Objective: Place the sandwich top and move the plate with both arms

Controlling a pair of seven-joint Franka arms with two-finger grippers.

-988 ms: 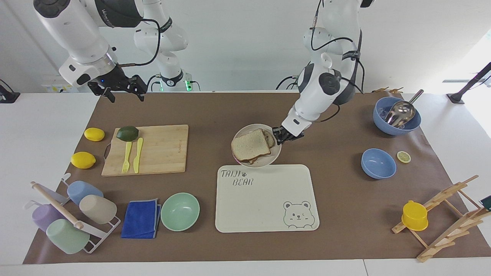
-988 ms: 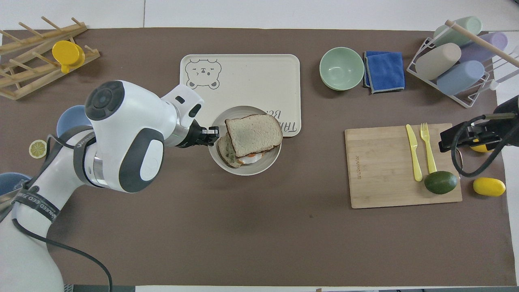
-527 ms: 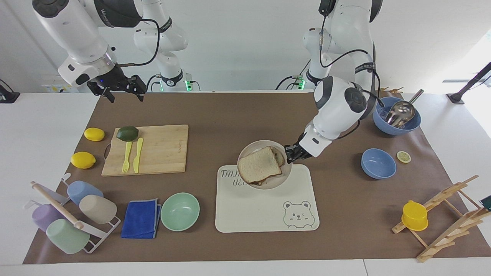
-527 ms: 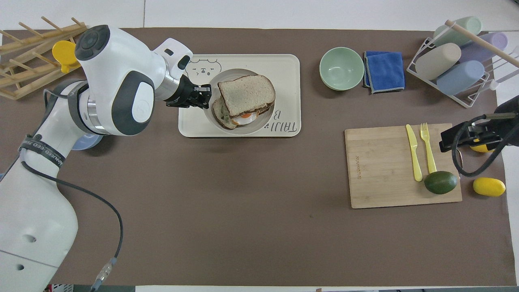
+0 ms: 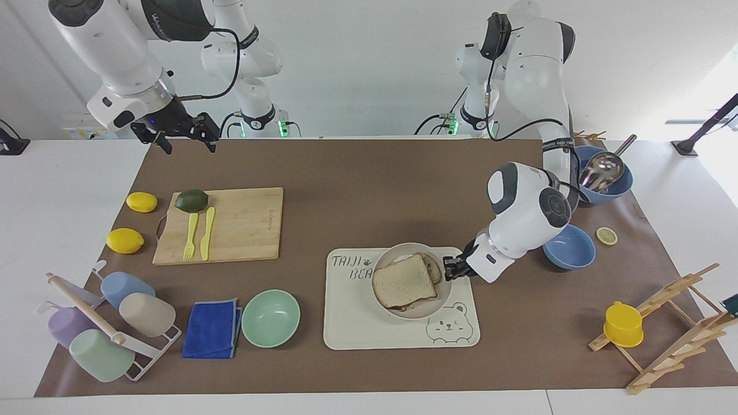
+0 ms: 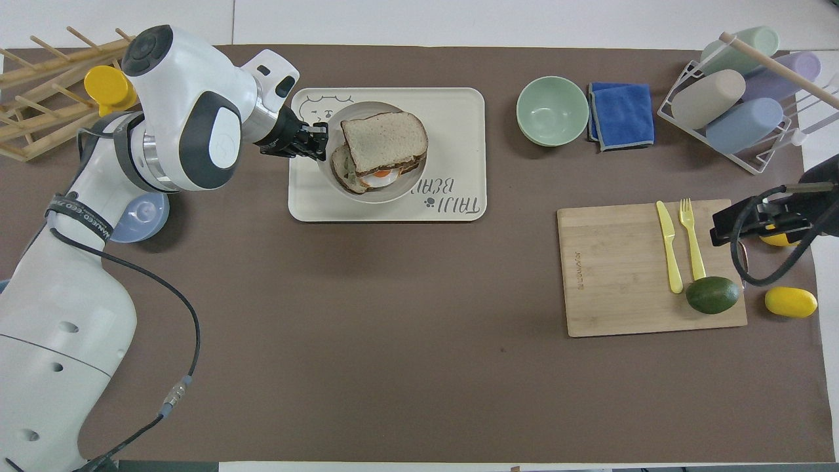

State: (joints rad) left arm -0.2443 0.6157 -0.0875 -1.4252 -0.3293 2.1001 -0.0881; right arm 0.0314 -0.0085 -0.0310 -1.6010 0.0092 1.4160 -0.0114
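Plate [image 5: 412, 280] shifted from brown mat onto cream bear-print tray [image 5: 357, 331], carried by left gripper [image 5: 450, 269], fingers pinched on its rim. Round beige plate, shallow rim, sits just ahead of fingertips. Sandwich top [image 5: 403, 281], porous light-brown slice with darker crust, lies flat over egg toast, straight edge toward gripper. Right gripper [image 5: 183, 131] waits, fingers spread, above mat edge.

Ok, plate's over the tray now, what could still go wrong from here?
The left gripper grips the plate by one rim edge only, so it may tip. The sandwich top sits skewed on the filling and could slide. The right gripper waits over the table's edge, lending no support.
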